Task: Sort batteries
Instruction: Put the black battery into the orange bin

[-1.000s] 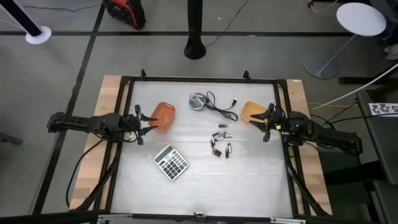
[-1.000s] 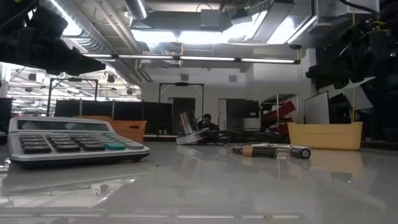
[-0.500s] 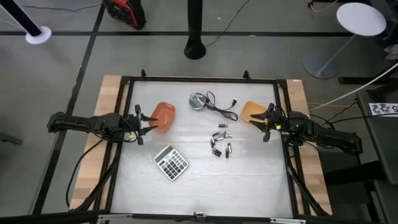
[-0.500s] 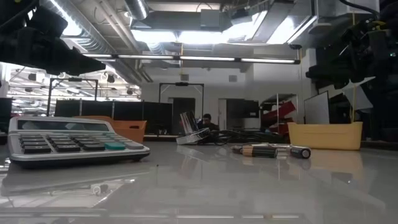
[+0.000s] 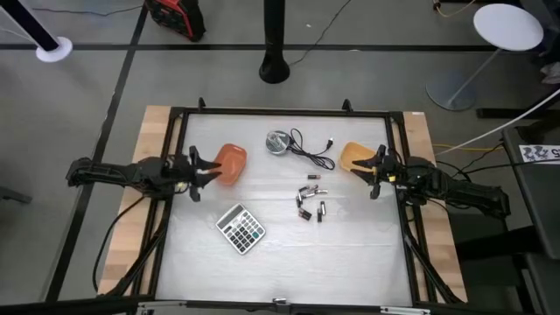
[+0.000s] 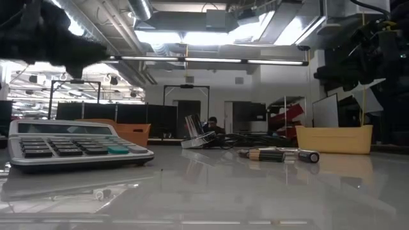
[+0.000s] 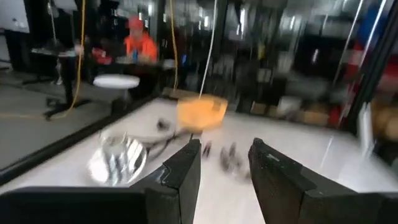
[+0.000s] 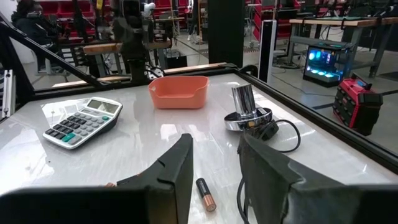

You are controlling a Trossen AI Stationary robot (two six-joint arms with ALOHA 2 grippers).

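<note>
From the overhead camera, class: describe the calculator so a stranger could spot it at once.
Find the white table framed in black. Toward its near-left part, below the orange bin, lies the calculator, turned askew. It is the only flat grey keypad; the batteries beside it are tiny cylinders.

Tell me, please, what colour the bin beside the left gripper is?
The bin is orange, clearest in the right wrist view.

**No legible text in any view**

The calculator (image 5: 240, 228), lower left of centre in the high view, has keys too small to read, and they stay unreadable in the low view and right wrist view. A patterned white tag (image 5: 537, 154) at the high view's right edge carries dark marks that cannot be made out. The batteries (image 5: 308, 201) show no legible brand.
</note>
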